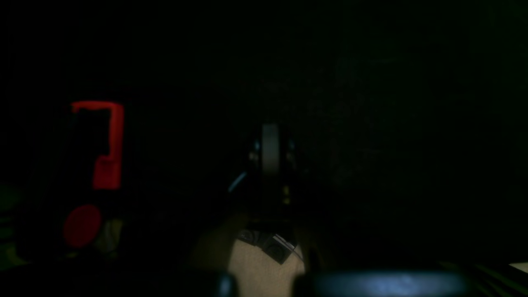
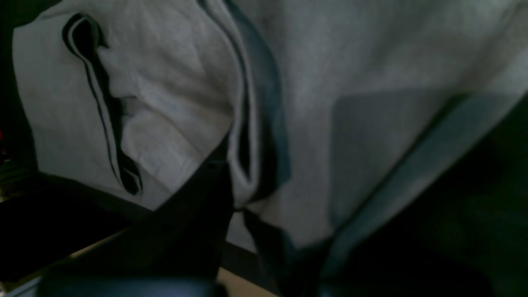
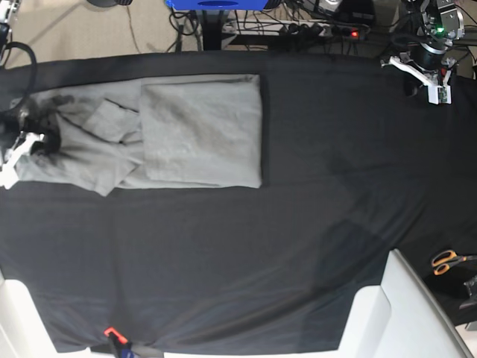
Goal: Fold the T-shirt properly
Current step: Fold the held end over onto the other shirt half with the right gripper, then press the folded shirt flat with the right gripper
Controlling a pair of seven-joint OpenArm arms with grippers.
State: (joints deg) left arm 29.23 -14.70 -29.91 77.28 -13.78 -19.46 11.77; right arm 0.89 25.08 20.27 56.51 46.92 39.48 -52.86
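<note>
Pinching the T-shirt (image 3: 201, 130), right hand (image 3: 46, 139) closed.

No legible text, label, brand, number or sign is present in any view. The T-shirt (image 3: 171, 142) shows plain grey fabric with no readable print. The black table cloth (image 3: 298, 224) beneath the shirt carries no markings. The left wrist view is too dark to read anything.

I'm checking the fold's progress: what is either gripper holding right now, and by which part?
The right gripper is shut on the T-shirt, pinching its edge at the far end near the collar. The left gripper is shut, holding nothing.
</note>
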